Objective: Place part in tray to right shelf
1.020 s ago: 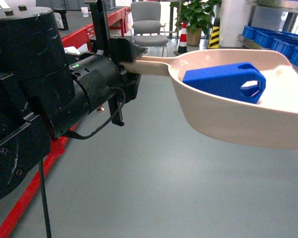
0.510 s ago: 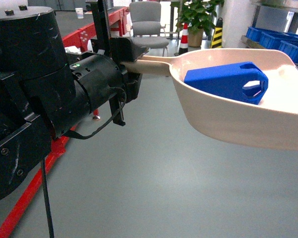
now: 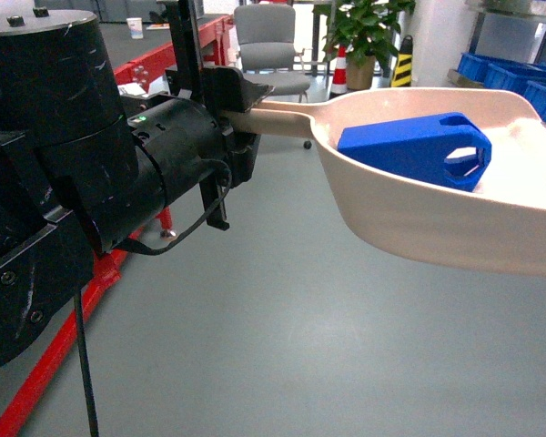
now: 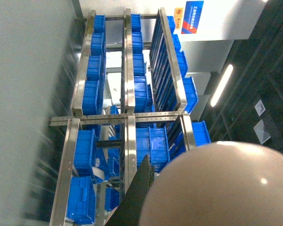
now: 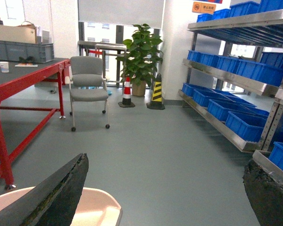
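Note:
The part (image 3: 409, 147), a small bright-blue block with holes, lies inside the beige tray (image 3: 419, 228), which is held level above the floor on the right of the head view. My left gripper (image 3: 243, 111) is shut on the tray's handle (image 3: 278, 118). In the left wrist view the tray's rounded underside (image 4: 221, 188) fills the lower right beside one black finger (image 4: 139, 193). My right gripper (image 5: 165, 188) is open with nothing between its fingers; a corner of the tray (image 5: 96, 209) shows beside its left finger (image 5: 61, 190). The right shelf (image 5: 226, 127) stands along the right wall.
Blue crates (image 3: 528, 77) sit on the steel rack at the far right. A red-framed table (image 5: 19, 84) runs along the left, with a grey chair (image 5: 87, 92), a potted plant (image 5: 141, 52) and striped cones (image 5: 156, 92) beyond. Grey floor (image 3: 273, 346) lies below the tray.
The background has slid a little: the blue crates sit nearer the right edge of the head view. The tray with the part stays held the same way, at the same height.

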`<state>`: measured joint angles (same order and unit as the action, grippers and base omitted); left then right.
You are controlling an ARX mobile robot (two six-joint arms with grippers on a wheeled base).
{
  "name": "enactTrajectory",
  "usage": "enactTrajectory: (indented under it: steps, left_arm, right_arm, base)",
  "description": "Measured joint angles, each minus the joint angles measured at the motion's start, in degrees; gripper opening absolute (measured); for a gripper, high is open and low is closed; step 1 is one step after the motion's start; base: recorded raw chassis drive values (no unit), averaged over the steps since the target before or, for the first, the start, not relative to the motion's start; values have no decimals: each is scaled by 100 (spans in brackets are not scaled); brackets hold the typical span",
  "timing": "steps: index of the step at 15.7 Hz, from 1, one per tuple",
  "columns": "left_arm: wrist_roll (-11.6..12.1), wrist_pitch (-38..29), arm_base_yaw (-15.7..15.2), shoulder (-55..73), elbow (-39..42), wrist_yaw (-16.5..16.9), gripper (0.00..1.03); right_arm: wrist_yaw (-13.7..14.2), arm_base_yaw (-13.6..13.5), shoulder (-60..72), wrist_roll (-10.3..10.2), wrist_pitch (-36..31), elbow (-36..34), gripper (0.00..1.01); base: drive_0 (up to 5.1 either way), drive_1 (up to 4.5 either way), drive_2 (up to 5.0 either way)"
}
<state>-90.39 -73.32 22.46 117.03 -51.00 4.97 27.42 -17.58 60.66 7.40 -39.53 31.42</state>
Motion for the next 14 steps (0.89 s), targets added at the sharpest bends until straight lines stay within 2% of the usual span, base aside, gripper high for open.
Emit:
enactTrajectory:
  steps: [14]
  left_arm:
    - [22,-17,-4,0,0,15,13]
  right_arm:
    - [-2,0,0,0,-26,0,98]
  base:
    - [-3,430,-437]
